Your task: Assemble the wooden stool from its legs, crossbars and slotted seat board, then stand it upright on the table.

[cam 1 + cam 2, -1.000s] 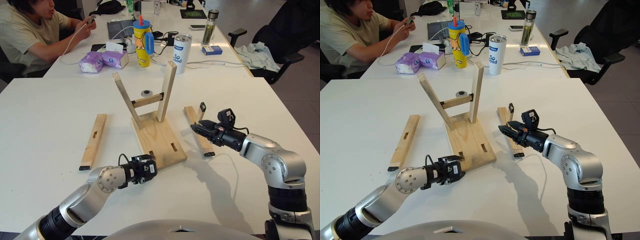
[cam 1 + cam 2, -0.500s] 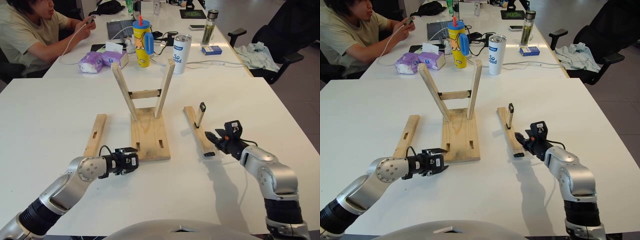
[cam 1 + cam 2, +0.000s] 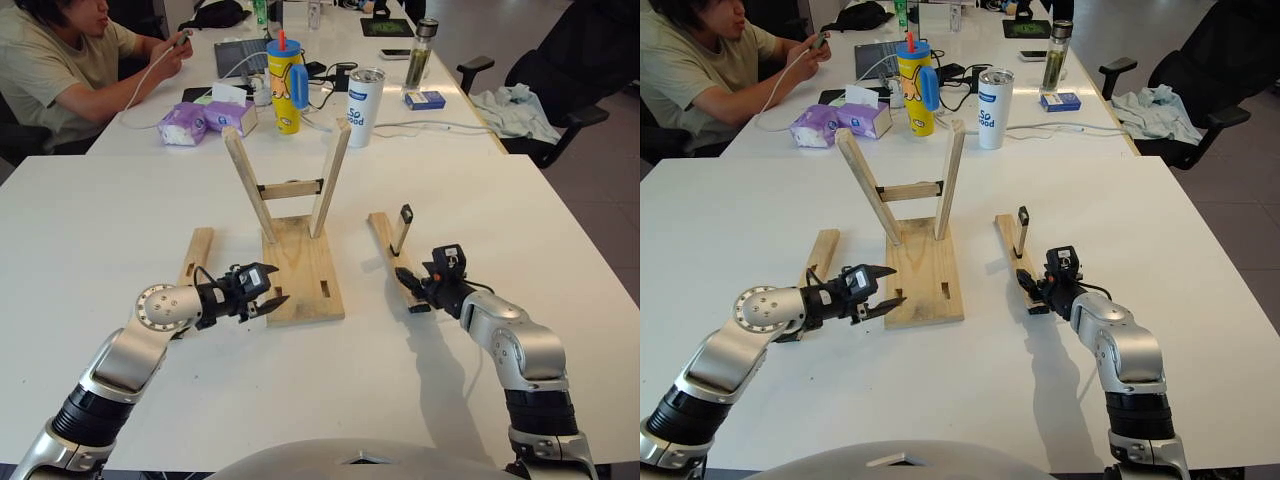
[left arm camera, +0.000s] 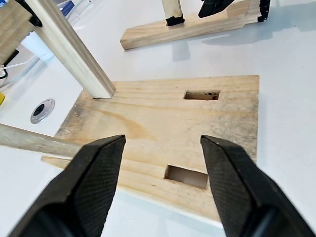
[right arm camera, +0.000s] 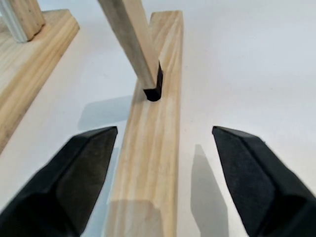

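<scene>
— Where's the left hand (image 3: 280, 285)?
— Fingers spread at the board's (image 3: 305, 270) near left edge. Two legs (image 3: 250, 185) stand on the board.
— And the right hand (image 3: 405, 280)?
— At the near end of the loose leg (image 3: 384, 238) lying on the table (image 3: 100, 220).

Arms: left arm (image 3: 118, 358) and right arm (image 3: 522, 345) have silver-grey rounded shells with black ribbed collars between segments; the left one's round joint cap (image 3: 158, 306) is ringed with small screws. Left gripper (image 3: 272, 287) and right gripper (image 3: 405, 280) are matte black, with a thin black cable (image 3: 203, 274) looping at the wrist. Fingers (image 4: 94, 182) are wedge-shaped and finely textured.
</scene>
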